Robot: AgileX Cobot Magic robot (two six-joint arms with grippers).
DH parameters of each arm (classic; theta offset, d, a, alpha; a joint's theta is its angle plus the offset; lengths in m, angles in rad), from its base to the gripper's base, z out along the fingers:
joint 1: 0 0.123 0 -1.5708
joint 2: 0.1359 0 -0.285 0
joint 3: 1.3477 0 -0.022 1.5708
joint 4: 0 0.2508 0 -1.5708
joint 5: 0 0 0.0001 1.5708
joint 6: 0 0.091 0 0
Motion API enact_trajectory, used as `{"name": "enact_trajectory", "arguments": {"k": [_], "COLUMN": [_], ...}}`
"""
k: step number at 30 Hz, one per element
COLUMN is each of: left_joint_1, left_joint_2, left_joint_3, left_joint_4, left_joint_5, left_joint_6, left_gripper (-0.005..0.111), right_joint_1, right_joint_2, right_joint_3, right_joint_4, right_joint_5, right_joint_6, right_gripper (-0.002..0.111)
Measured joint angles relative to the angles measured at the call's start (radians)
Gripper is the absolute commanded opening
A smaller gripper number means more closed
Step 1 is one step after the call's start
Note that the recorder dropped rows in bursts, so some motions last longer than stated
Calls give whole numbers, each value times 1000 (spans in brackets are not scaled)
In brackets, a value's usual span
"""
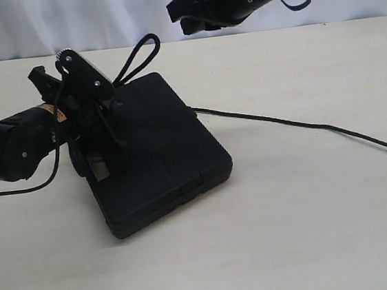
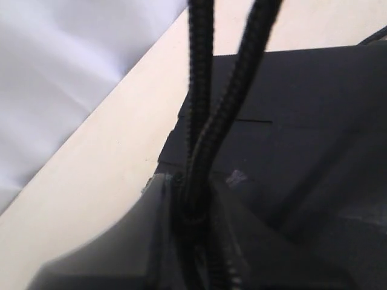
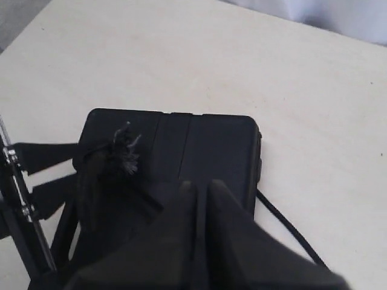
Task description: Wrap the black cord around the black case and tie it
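Right, in the exterior view we see the black case [image 1: 163, 148] flat on the table [image 1: 313, 229], with the left gripper [image 1: 112, 92] at its left edge and the black cord [image 1: 288, 122] looping up there and trailing right. At the left wrist we find that pincer clamped on two cord strands. At the right wrist we see the right gripper [image 3: 199, 193] hovering above the case, fingers pressed together and empty, and the frayed end [image 3: 124, 151] sticking out of the left gripper's fingers above the lid.

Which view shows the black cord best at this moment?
The exterior view: the black cord runs from a loop by the black case out across the table to its tip. The left wrist view shows only two close strands; the right wrist view, its frayed end and a short stretch.
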Motion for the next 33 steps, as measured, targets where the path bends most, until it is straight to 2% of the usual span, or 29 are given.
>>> {"name": "enact_trajectory", "arguments": {"k": [9, 19, 25, 33], "left_joint_1": [-2, -2, -2, -2], "left_joint_2": [0, 0, 0, 0], "left_joint_3": [1, 1, 1, 1], "left_joint_4": [38, 42, 42, 42], "left_joint_5": [-12, -12, -12, -12], "left_joint_6": [-19, -27, -27, -29], "left_gripper": [0, 0, 0, 0], "right_joint_1": [84, 102, 68, 39], "right_joint_2": [0, 25, 5, -7], "right_joint_3": [-10, -12, -56, -78], "right_joint_4": [-4, -2, -9, -12], "right_joint_5": [1, 27, 70, 199], "right_joint_6": [-64, -48, 62, 104], "right_gripper": [5, 5, 5, 29]}}
